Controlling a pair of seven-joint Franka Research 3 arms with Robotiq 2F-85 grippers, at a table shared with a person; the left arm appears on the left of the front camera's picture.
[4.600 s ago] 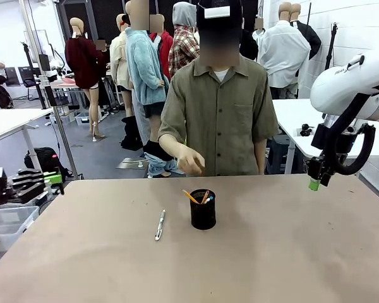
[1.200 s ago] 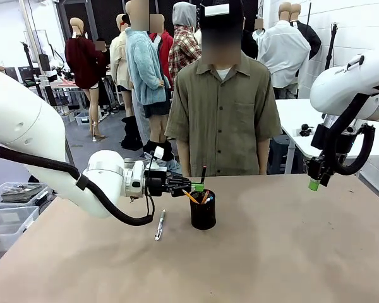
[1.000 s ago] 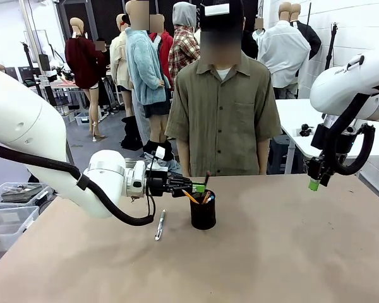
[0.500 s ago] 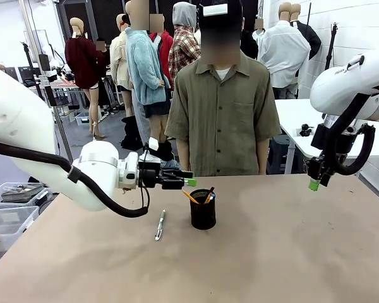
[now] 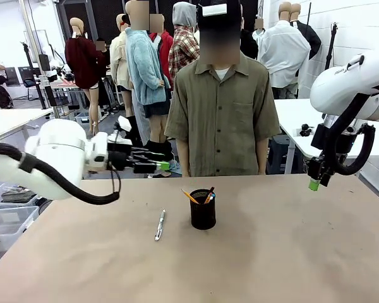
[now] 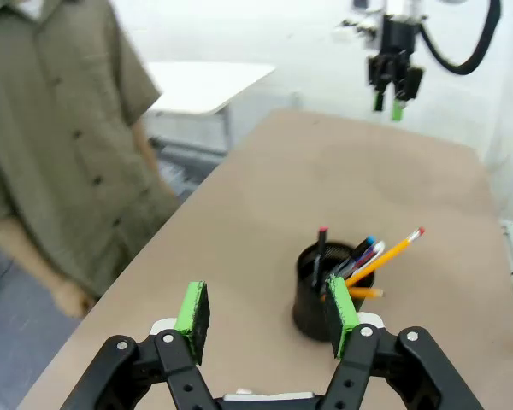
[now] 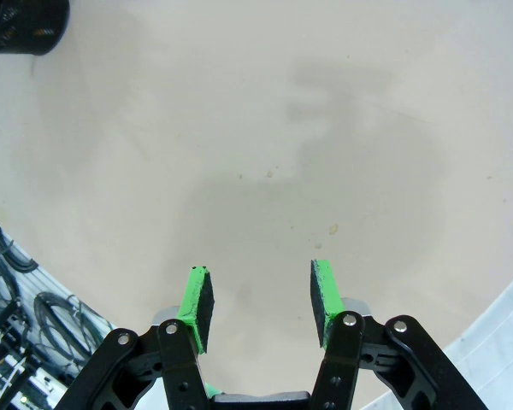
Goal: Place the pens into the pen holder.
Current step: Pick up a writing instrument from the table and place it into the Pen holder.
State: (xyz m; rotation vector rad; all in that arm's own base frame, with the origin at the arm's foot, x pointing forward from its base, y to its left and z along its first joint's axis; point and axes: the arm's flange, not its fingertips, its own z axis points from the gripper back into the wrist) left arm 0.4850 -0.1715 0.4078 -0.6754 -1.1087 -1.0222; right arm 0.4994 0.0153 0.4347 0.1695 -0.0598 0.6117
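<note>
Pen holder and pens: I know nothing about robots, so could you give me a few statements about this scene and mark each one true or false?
1. The silver-white pen lies on the table, outside the pen holder. True.
2. The left gripper is holding a pen. False: its jaws are open with nothing between them.
3. An orange-yellow pencil stands in the pen holder. True.
4. The pen holder lies tipped on its side. False: it stands upright.
5. The right gripper is clamped on the pen holder. False: it is open and empty, well away from it.

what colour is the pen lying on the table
The pen is silver-white, seen best in the front view, left of the pen holder.
</note>
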